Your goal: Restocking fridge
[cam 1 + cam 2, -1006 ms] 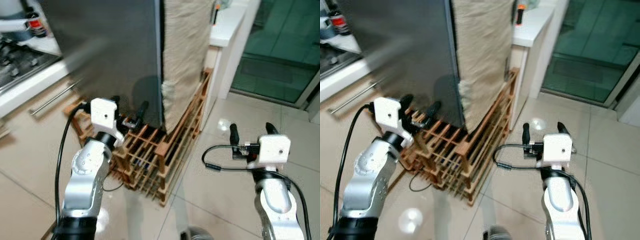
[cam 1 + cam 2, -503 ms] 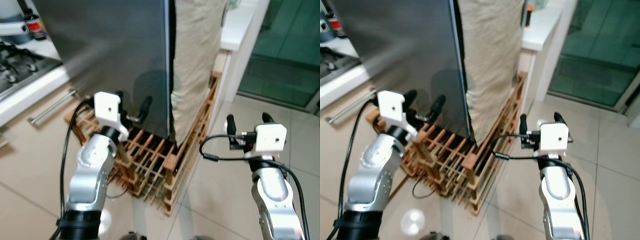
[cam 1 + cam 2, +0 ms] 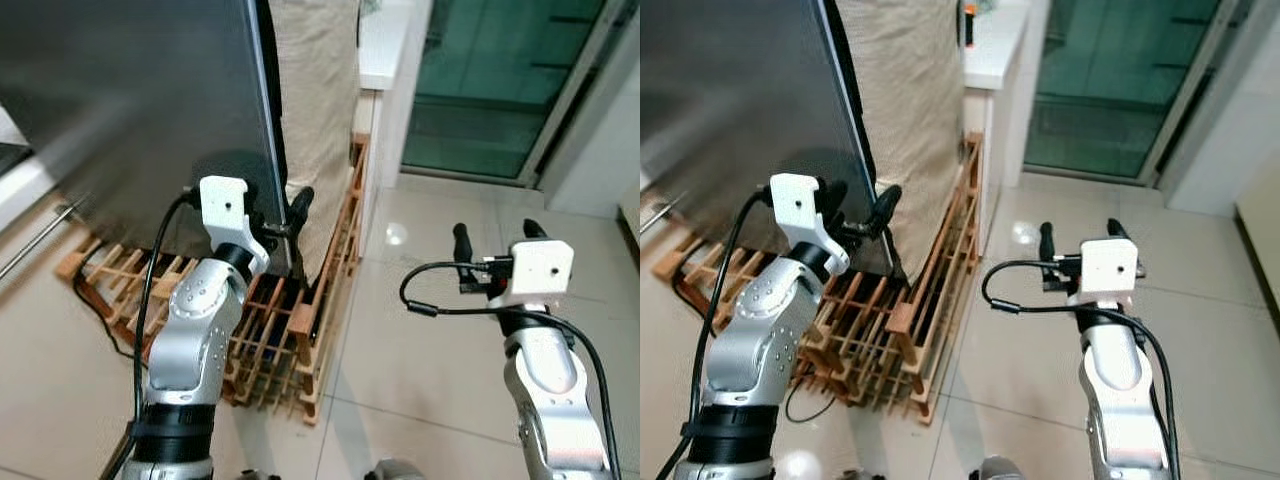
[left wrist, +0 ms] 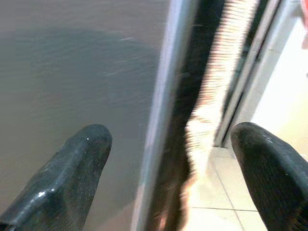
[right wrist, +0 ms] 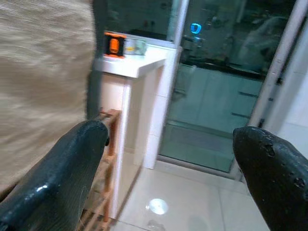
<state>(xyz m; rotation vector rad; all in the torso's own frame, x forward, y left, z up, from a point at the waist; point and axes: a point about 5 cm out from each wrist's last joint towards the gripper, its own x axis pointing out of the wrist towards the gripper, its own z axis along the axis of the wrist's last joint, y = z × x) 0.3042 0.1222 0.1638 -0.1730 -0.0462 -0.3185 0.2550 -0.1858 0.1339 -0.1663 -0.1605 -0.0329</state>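
A tall dark grey fridge door (image 3: 140, 100) stands upright on the robot's left, its long axis vertical and its flat face turned toward the camera. Its pale metal edge (image 3: 262, 130) runs from top to bottom, leaning slightly in the picture. Just behind that edge hangs a beige cloth (image 3: 315, 90), draped over whatever stands there.

The left end effector (image 3: 283, 212) is raised close to the door's lower edge. Its two black fingers (image 4: 72, 168) are spread wide apart, one in front of the grey door face and the other out past the edge toward the cloth, so the edge lies between them. It holds nothing, and I cannot tell whether either finger touches the door.

The right end effector (image 3: 493, 236) hovers over the pale tiled floor (image 3: 440, 340), well apart from the fridge, fingers wide open and empty. Its wrist view looks toward a white worktop (image 5: 139, 65) carrying a small orange object (image 5: 113, 44), with glass doors (image 5: 216, 96) beyond.

A wooden slatted rack (image 3: 290, 320) lies on the floor at the foot of the fridge.

Compared with one second ago, the whole scene has shifted left in the head views, so the camera has turned. The stove and bottles at the left have gone from sight, and more of the glass doors shows. The left end effector now sits nearer the door's edge; the right one holds much the same pose.
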